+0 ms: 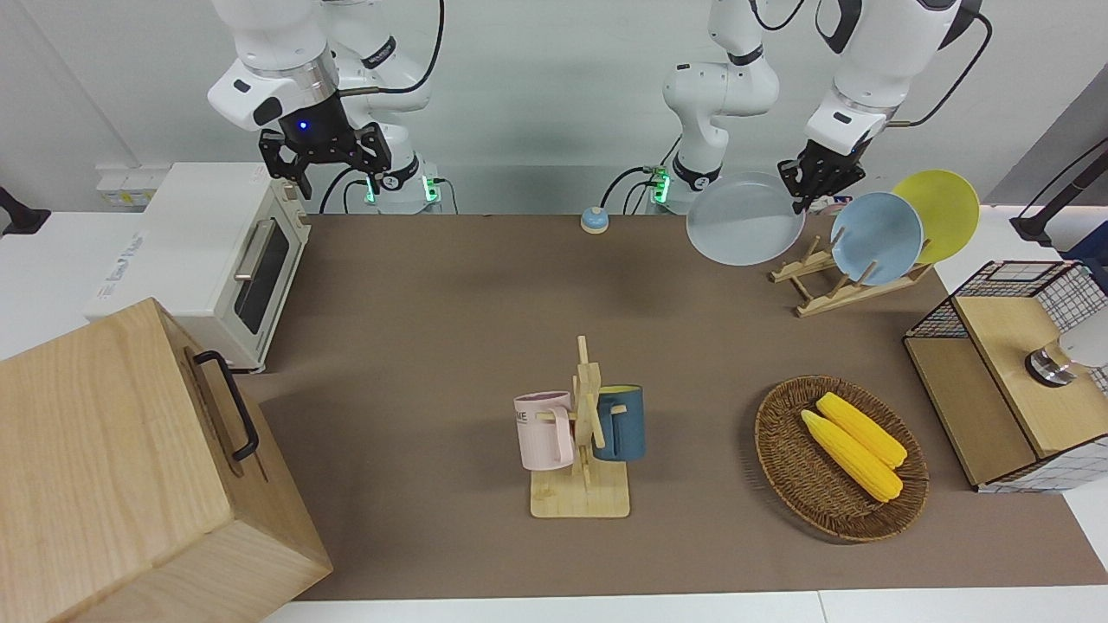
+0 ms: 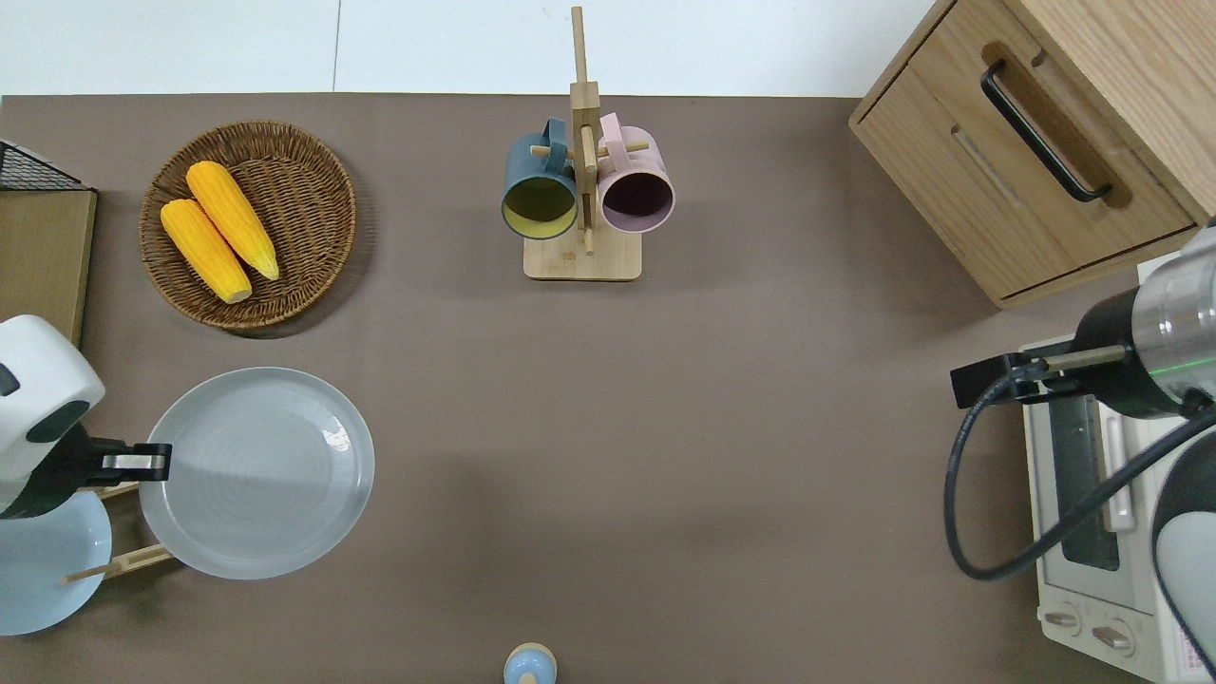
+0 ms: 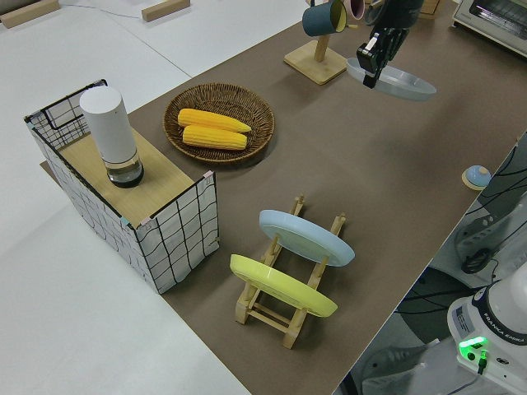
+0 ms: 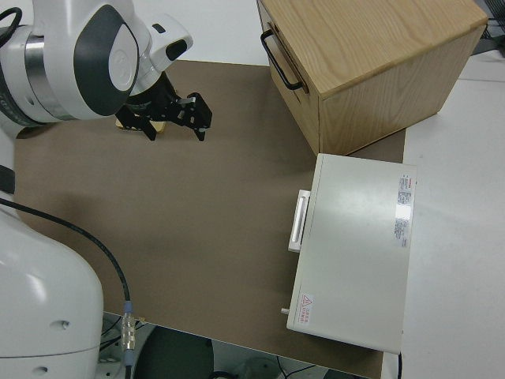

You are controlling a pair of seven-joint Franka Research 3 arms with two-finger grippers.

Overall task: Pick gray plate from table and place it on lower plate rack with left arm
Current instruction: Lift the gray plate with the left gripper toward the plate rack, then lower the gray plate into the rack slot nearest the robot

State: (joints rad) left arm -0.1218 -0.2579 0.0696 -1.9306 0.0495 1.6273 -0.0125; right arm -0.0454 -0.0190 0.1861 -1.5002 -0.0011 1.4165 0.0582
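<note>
Left hand (image 1: 809,192), clamped on the gray plate (image 1: 744,218) rim at frame upper right, carries it level, apparently for slotting into the lower plate rack (image 1: 844,281); right arm parked.

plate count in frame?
3. The gray plate is held in the air by the left gripper; the blue plate and yellow plate stand in the rack.
</note>
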